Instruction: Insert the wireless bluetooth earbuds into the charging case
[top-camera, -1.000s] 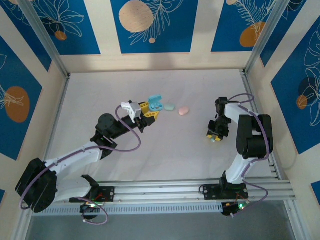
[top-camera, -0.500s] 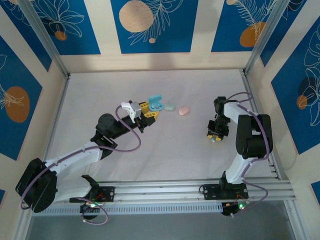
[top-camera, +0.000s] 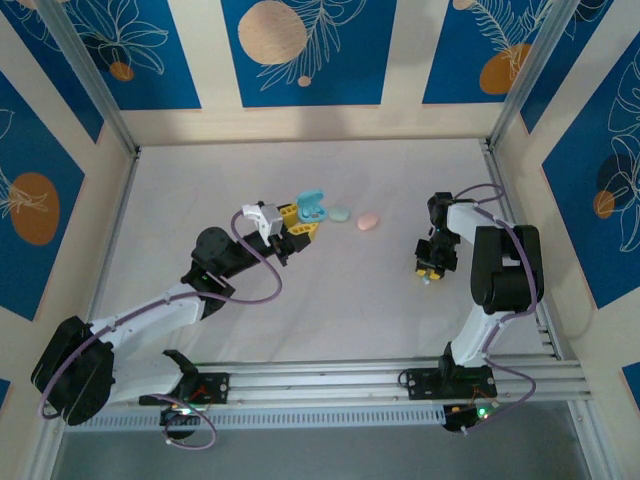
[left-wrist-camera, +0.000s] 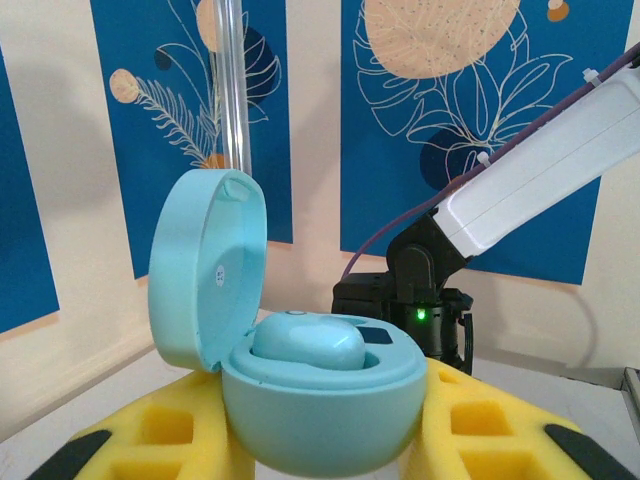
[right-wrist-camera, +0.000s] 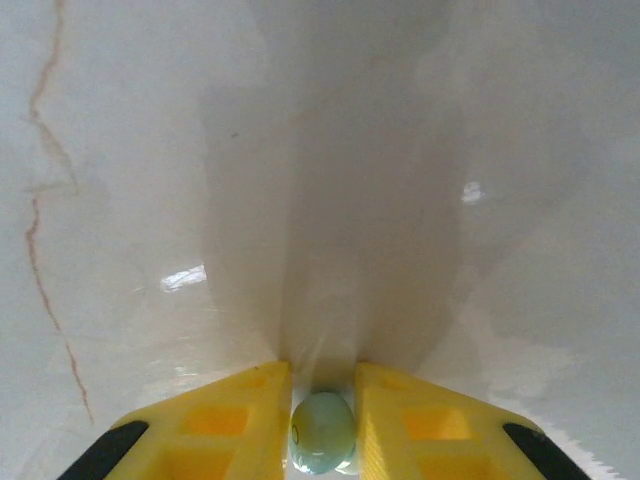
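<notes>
Left claw clamped on open blue case; first earbud looks seated inside. Right claw part open around second earbud on tabletop, well apart from case. Remaining: grip, carry over, insert.

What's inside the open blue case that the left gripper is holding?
One light blue earbud sits in the charging case, its lid standing open. The socket beneath and behind it is hidden.
</notes>
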